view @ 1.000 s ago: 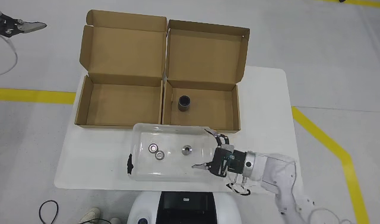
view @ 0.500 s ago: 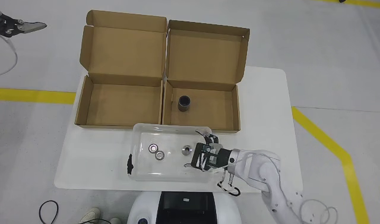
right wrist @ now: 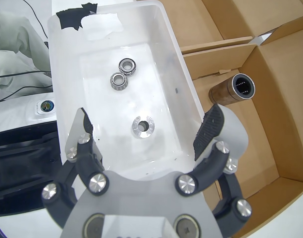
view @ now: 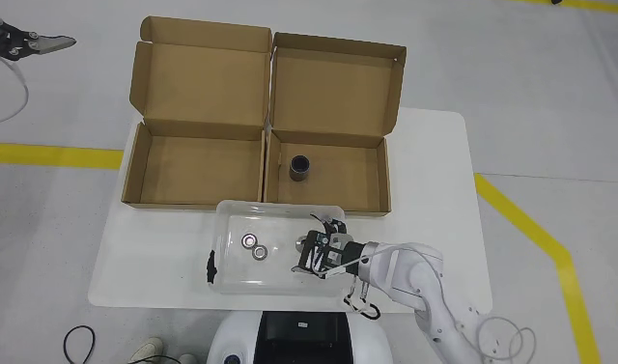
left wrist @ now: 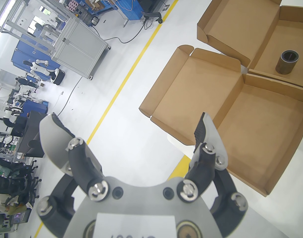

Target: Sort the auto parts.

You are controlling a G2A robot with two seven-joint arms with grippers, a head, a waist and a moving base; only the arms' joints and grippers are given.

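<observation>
Your right gripper [right wrist: 147, 118] hangs spread wide over the clear bin [right wrist: 177, 50], and the slotted collar [right wrist: 142, 126] lies flat on the bin floor just below, between its jaws, hole upward, two bearings [right wrist: 119, 81] beyond toward the taped end.

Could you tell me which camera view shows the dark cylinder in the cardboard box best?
The right wrist view: the dark cylinder is close, with its side and open bore clear. The top view shows it small, from above; the left wrist view, farther off.
</observation>
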